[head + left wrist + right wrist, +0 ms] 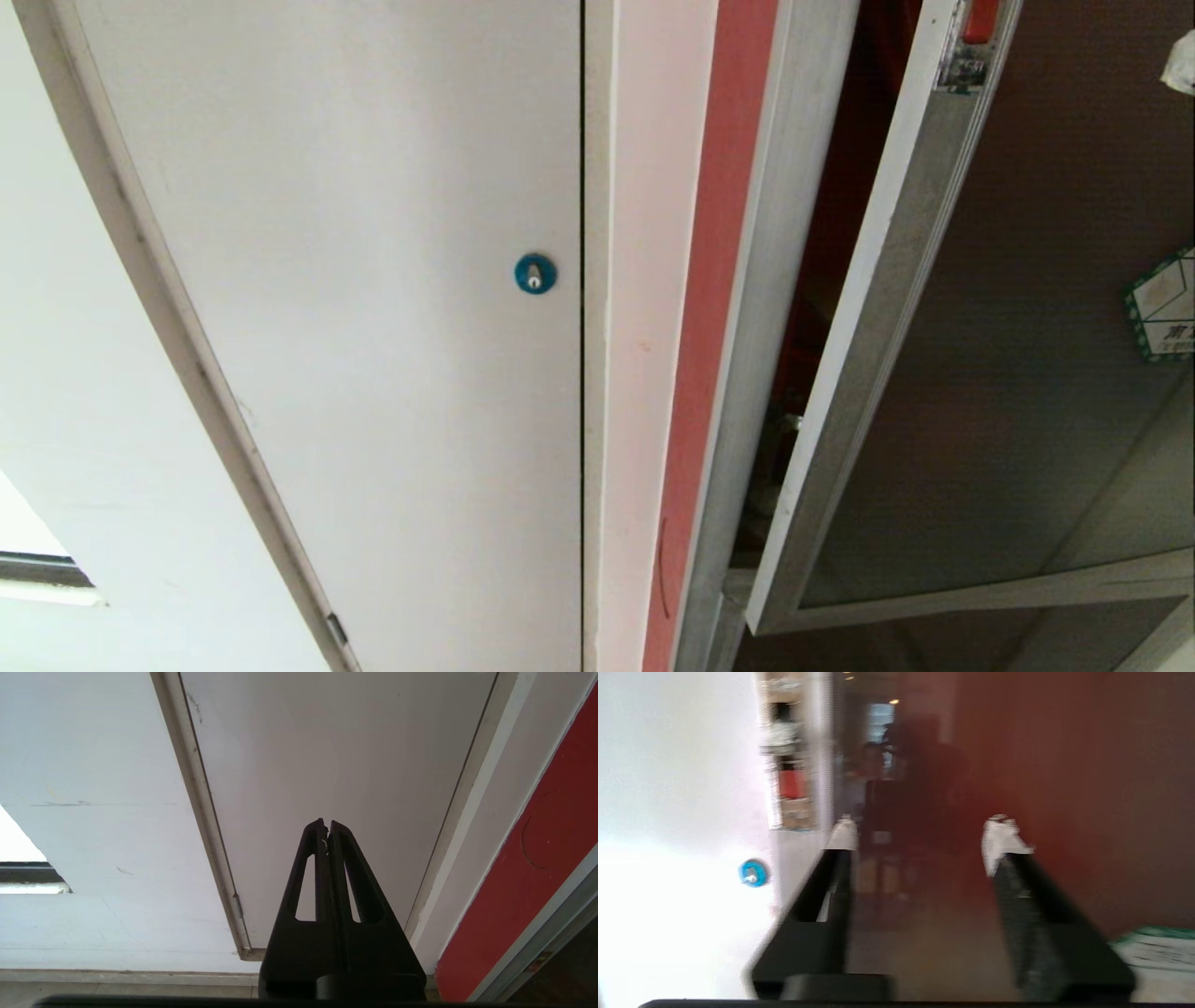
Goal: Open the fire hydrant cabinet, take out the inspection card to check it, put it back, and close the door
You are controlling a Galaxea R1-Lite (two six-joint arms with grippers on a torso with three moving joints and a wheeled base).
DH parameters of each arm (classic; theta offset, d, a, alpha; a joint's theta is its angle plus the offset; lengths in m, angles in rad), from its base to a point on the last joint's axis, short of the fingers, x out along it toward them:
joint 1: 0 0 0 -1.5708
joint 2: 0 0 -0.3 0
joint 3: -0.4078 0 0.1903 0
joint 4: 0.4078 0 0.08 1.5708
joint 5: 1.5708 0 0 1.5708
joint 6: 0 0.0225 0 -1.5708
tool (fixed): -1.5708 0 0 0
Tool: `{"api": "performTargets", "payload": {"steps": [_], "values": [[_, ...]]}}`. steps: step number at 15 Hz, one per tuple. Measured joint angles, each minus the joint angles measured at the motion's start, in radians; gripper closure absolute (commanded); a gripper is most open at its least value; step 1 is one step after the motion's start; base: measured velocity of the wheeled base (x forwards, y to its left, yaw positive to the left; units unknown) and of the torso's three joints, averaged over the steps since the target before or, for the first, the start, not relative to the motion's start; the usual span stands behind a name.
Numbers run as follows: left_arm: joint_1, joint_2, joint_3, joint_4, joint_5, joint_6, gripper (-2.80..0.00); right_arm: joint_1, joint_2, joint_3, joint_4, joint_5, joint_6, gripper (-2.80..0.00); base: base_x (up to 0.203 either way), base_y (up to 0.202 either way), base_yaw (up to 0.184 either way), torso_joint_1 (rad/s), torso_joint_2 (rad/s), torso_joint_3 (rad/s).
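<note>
My head looks down at a tall fire hydrant cabinet with a brushed silver metal frame and red interior [747, 308], set into the wall just right of a plain white panel [373, 280] that carries a small round blue lock [535, 273]. The cabinet's large dark tinted glass door in its silver frame [1008, 373] stands swung ajar, its free edge pulled away from the frame so a dark red gap shows between them. A small red latch tab [980, 19] sits at the top of that edge, and a green-bordered white sticker [1162, 308] is on the glass towards the right. My right gripper [924, 835] faces the glass of this door, its two black fingers [831, 877] with whitish tips spread apart, nothing between them. The door's silver edge lies beside the finger nearer the white panel, and the blue lock shows beyond it. Whether my tips touch the glass I cannot tell, since this view is smeared. A corner of the green-bordered sticker lies by my other finger. My left gripper [328, 826] hangs low, pointed about level at the white panel, its black fingers pressed together on nothing, well apart from the cabinet's red side. No inspection card shows in any view.
</note>
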Motion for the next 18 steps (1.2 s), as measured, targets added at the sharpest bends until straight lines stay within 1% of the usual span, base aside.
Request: {"api": "performTargets", "payload": {"steps": [4,6,8,13,16,18], "values": [[0.0,0.0,0.0,-0.001,0.0,-0.001,0.0,-0.097,-0.083,0.008,0.039,0.001,-0.014,0.0,0.0,0.0,0.0,0.0,0.0,0.0],[0.0,0.0,0.0,-0.001,0.0,-0.001,0.0,-0.172,-0.143,0.008,0.081,0.002,-0.013,0.0,0.0,0.0,0.0,0.0,0.0,0.0],[0.0,0.0,0.0,-0.001,0.0,-0.001,0.0,-0.267,-0.2,0.005,0.106,0.005,-0.013,0.0,0.0,0.0,0.0,0.0,0.0,0.0],[0.0,0.0,0.0,-0.001,0.0,-0.001,0.0,-0.558,-0.363,0.003,0.171,0.007,-0.005,0.0,0.0,0.0,0.0,0.0,0.0,0.0],[0.0,0.0,0.0,0.0,0.0,-0.001,0.0,-0.689,-0.516,0.005,0.308,0.015,-0.004,0.0,0.0,0.0,0.0,0.0,0.0,0.0],[0.0,0.0,0.0,0.0,0.0,0.0,0.0,-0.733,-0.616,0.005,0.424,0.023,-0.003,0.0,0.0,0.0,0.0,0.0,0.0,0.0]]}}
